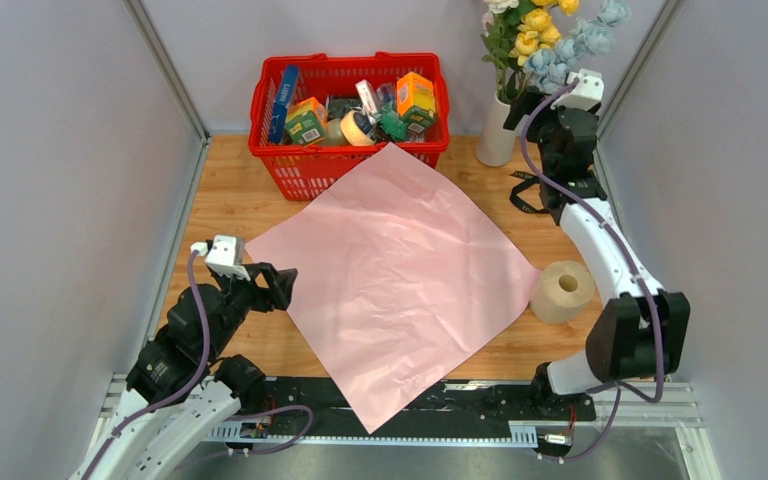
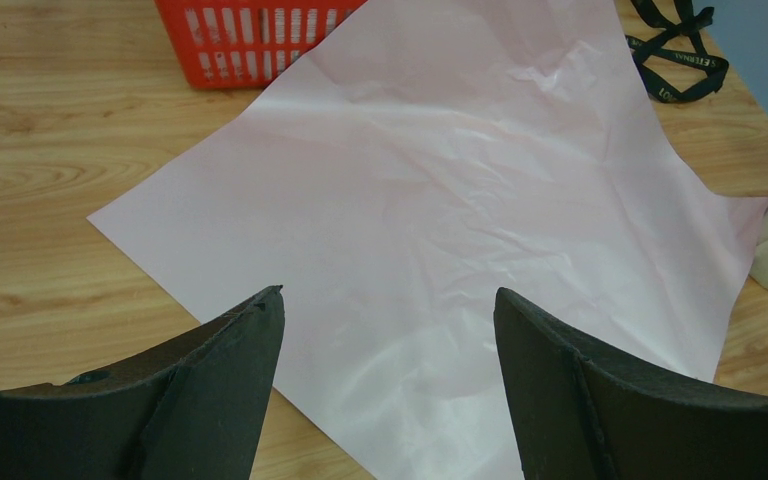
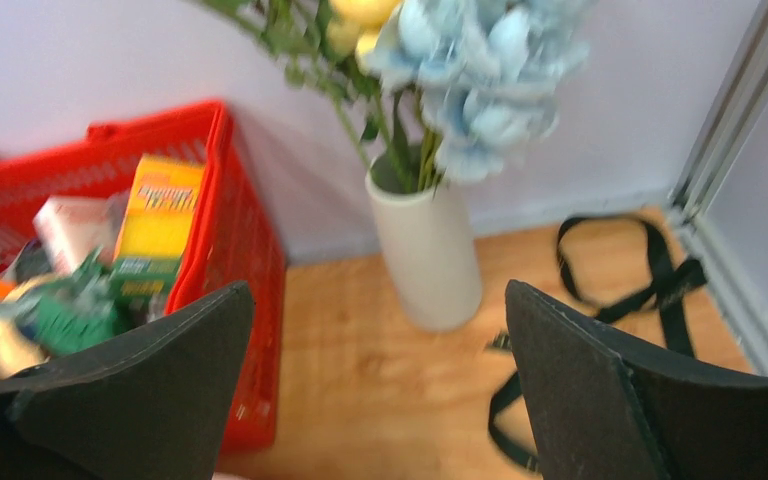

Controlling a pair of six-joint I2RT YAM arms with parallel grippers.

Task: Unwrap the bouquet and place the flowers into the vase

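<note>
Vase (image 1: 495, 135) partly behind right arm (image 1: 600, 240)

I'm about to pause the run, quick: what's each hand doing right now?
Left hand: open, empty, over the pink paper.
Right hand: open, empty, facing the vase with the flowers in it.

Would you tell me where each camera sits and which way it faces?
Top external: above and behind the arm bases, looking down on the table; both arms show.
Left wrist: on the left arm, facing over the pink paper toward the red basket; open left tool shows.
Right wrist: on the right arm, facing the vase holding the flowers; open right tool shows.
Shared: both wrist views catch the red basket and black ribbon.
</note>
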